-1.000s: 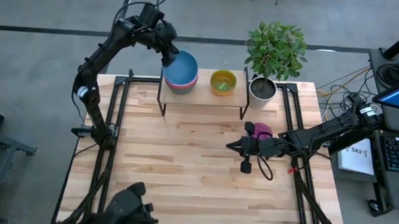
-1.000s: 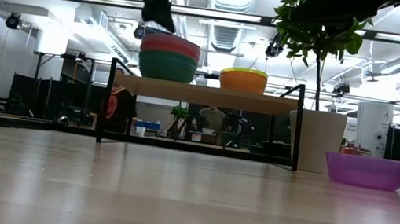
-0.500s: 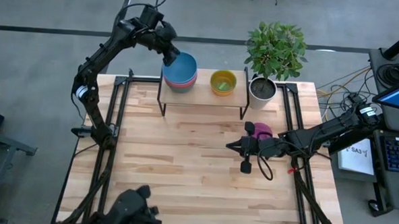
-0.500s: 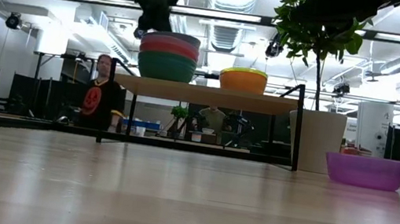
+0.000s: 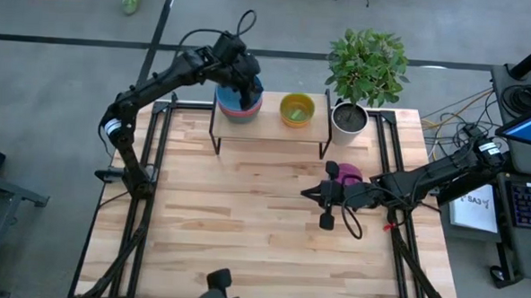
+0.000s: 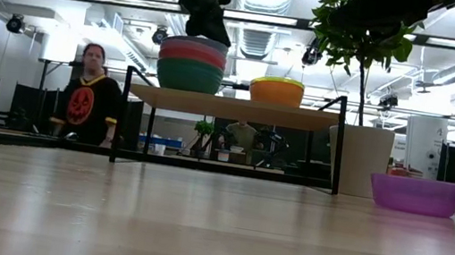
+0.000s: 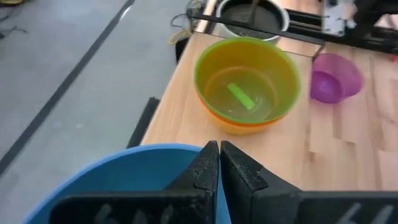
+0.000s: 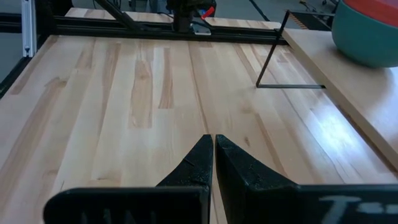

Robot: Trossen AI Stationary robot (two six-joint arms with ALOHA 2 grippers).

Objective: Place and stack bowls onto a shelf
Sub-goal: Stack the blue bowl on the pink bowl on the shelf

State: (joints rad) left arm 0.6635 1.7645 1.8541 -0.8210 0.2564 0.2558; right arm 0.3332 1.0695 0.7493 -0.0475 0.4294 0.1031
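On the shelf (image 5: pixel 271 129) a blue bowl (image 5: pixel 233 97) tops a stack of larger bowls, red and teal below it in the low view (image 6: pixel 191 66). Beside it a yellow bowl (image 7: pixel 247 83) sits nested in an orange one. A purple bowl (image 5: pixel 349 175) rests on the table near the right edge. My left gripper (image 7: pixel 219 144) is shut, slanting down over the blue bowl's hollow (image 7: pixel 124 180). My right gripper (image 8: pixel 213 138) is shut above bare table beside the purple bowl, holding nothing. My left gripper's shut fingers (image 6: pixel 215 31) slant down over the inside of the blue bowl on top of the stack. I cannot tell whether they touch it.
A white plant pot (image 5: pixel 348 119) with a leafy plant stands at the shelf's right end. Bare wooden tabletop (image 5: pixel 244 220) spreads in front of the shelf. A person in dark clothes (image 6: pixel 83 106) stands in the room beyond the table.
My left gripper has swung from the stack's far left side toward the table's right edge and a little down, and now sits over the blue bowl. Its fingers stay shut. The stack has kept its place. The person behind the table has walked left.
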